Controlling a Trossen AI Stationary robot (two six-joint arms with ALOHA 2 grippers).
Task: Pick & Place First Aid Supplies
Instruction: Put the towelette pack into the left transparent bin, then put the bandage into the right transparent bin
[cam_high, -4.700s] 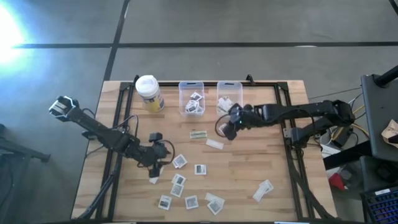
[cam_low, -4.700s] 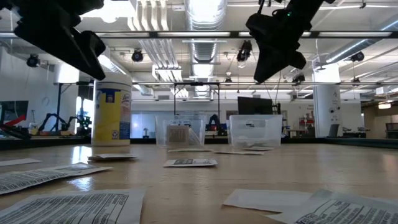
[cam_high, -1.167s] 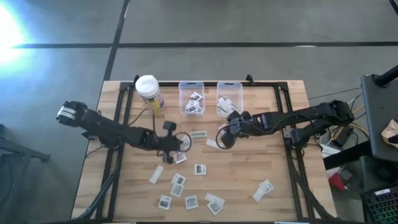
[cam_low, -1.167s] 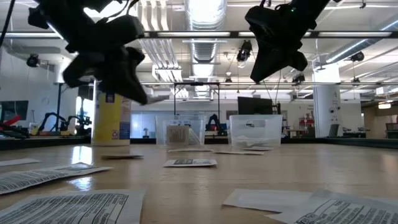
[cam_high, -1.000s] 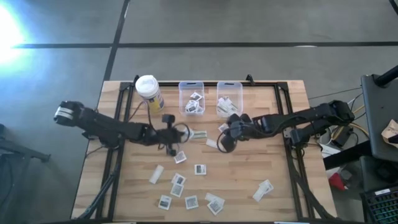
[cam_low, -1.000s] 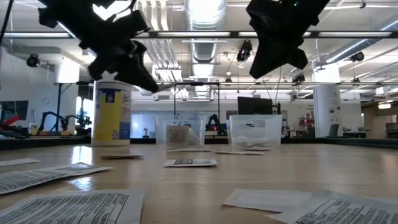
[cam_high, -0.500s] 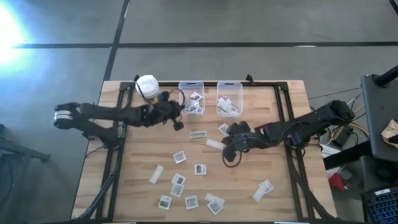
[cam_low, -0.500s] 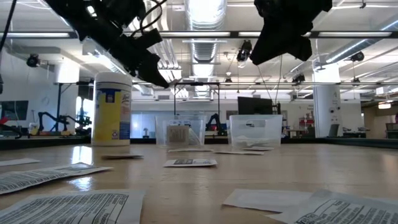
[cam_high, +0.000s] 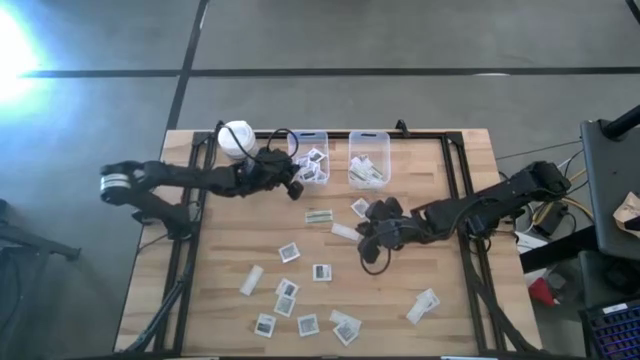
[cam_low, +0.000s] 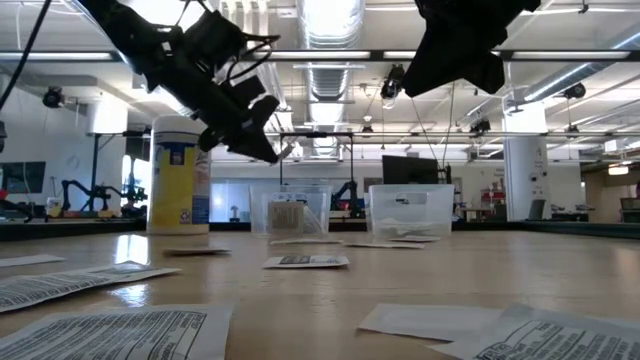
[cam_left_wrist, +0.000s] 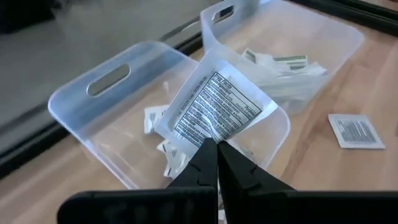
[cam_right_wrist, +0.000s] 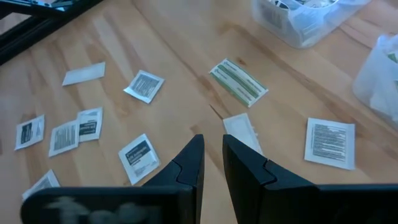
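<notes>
Pinching square packet, left end effector closed

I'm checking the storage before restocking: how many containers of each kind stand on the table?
clear plastic bins: 2
yellow container with white lid: 1
Total: 3

One square white packet with dark print hangs tilted, pinched by a corner over the left clear bin, which holds more packets. Others lie flat across the middle and lower table: a greenish strip, a white strip, and squares.
</notes>
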